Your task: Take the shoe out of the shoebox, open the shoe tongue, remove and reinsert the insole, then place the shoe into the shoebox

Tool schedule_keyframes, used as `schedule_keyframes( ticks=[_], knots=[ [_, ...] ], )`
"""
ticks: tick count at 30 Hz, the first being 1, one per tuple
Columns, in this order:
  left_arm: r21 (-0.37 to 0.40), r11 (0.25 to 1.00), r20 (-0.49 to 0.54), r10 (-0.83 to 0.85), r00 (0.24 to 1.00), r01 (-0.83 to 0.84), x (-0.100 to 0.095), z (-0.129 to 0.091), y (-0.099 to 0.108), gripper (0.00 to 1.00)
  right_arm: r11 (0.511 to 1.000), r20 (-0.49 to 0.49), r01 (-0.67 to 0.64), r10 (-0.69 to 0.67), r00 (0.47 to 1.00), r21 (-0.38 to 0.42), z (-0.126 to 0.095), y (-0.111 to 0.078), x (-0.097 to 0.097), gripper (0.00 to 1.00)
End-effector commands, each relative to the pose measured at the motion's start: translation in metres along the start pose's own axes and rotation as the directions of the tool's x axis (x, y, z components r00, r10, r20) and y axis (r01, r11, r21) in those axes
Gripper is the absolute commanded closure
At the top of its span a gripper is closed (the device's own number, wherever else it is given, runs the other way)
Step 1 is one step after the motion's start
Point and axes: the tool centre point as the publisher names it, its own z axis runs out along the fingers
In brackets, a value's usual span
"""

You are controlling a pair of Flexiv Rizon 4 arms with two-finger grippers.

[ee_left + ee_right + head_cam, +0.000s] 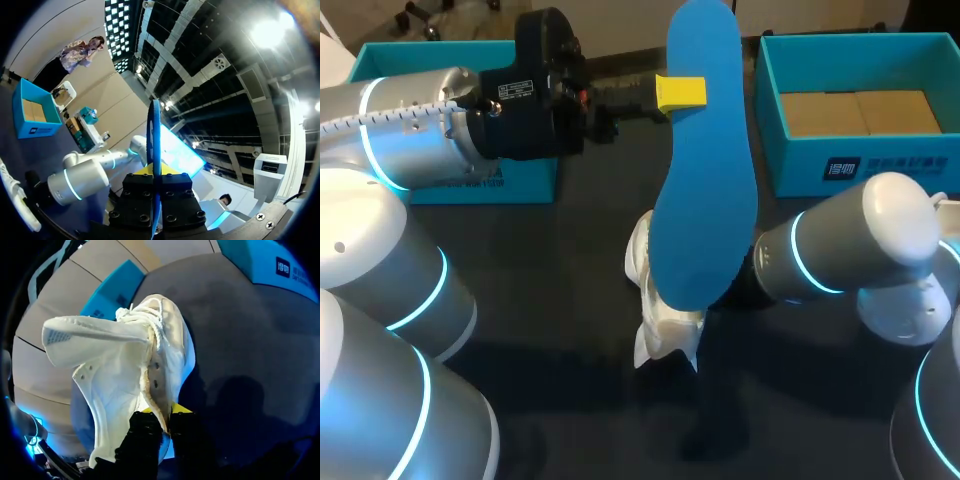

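Observation:
A blue insole point(705, 170) is held roughly flat above the middle of the table, with my left gripper point(680, 92) shut on its edge near the far end. The left wrist view shows the insole point(156, 145) edge-on between that gripper's point(156, 175) fingers. Under and behind the insole sits the white shoe point(660, 325). My right arm point(850, 250) comes in beside the shoe, its gripper hidden by the insole in the head view. In the right wrist view my right gripper point(165, 412) is shut on the shoe's point(125, 375) side wall at the opening, and the tongue point(95, 332) is folded outward.
An open teal shoebox point(800, 165) with brown card inside stands at the back right. A second teal box point(510, 185) sits at the back left, partly behind my left arm. Dark tabletop point(570, 300) surrounds the shoe.

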Motion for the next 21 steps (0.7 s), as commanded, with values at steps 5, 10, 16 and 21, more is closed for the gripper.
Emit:
schedule_keyframes(
  ticks=[5, 10, 16, 21],
  knots=[
    [0.016, 1.000, 0.004, 0.001, 1.000, -0.001, 0.005, 0.004, 0.005, 1.00, 1.000, -0.009, -0.010, 0.010, 1.000, -0.018, -0.019, 0.000, 0.012, 0.00],
    [0.016, 1.000, 0.004, 0.001, 1.000, -0.001, 0.005, 0.004, 0.005, 1.00, 0.999, -0.031, -0.027, 0.026, 0.999, -0.040, -0.037, 0.003, 0.024, 0.00],
    [0.016, 1.000, 0.004, 0.001, 1.000, -0.001, 0.005, 0.004, 0.005, 1.00, 0.995, -0.133, -0.061, 0.050, 0.990, -0.081, -0.062, 0.009, 0.036, 0.00],
    [0.016, 1.000, 0.004, 0.001, 1.000, -0.001, 0.005, 0.004, 0.005, 1.00, 0.994, -0.231, -0.072, 0.051, 0.972, -0.084, -0.082, 0.018, 0.046, 0.00]
  ],
)
